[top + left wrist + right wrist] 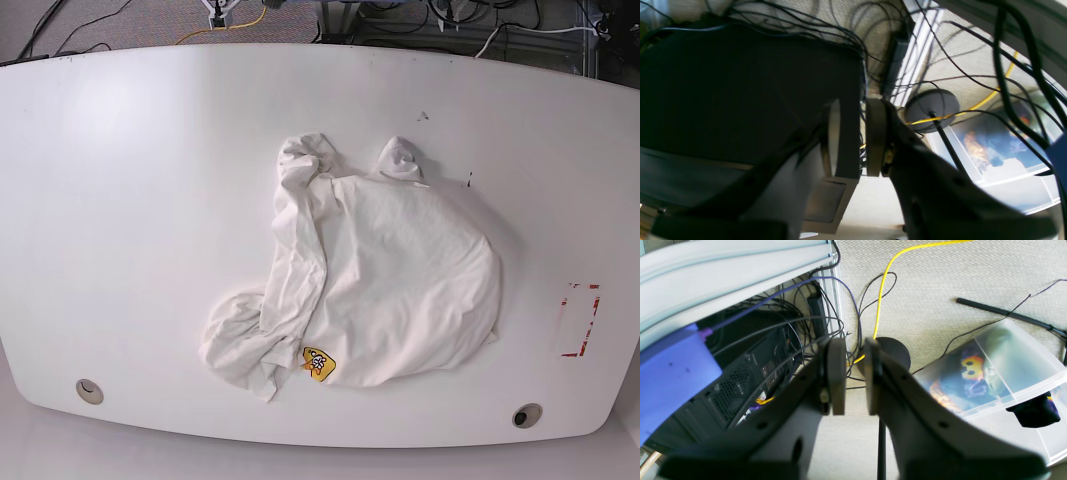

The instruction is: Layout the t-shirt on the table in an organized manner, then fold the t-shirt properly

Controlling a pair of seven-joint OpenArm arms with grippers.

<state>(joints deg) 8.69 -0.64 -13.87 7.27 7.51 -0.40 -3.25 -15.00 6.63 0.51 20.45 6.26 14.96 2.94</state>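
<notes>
T-shirt (400,270) fabric lies crumpled near the middle of the white tabletop (130,200), white side up, with a small yellow patch (318,362) showing at its near edge. One side is bunched into a twisted ridge running from the far end down to a loose lump at the near left of the base view; the rest spreads as a smoother rounded panel toward that view's right. Red tape marks (578,320) sit well apart from the cloth on the right, and two round grommet holes (89,391) lie near the front edge (one at each corner).

Only the tips of both grippers show in the base view, at its top edge. The left gripper (853,136) hangs off the tabletop above a carpeted floor (873,206), its pads parted by a narrow gap with nothing between them; a dark computer case (740,93) and tangled cables lie behind it. The right gripper (851,376) is likewise over the carpet, jaws slightly apart and empty, with a yellow cable (883,286), a round black stand base (895,351) and a clear plastic storage bin (1000,373) below it
</notes>
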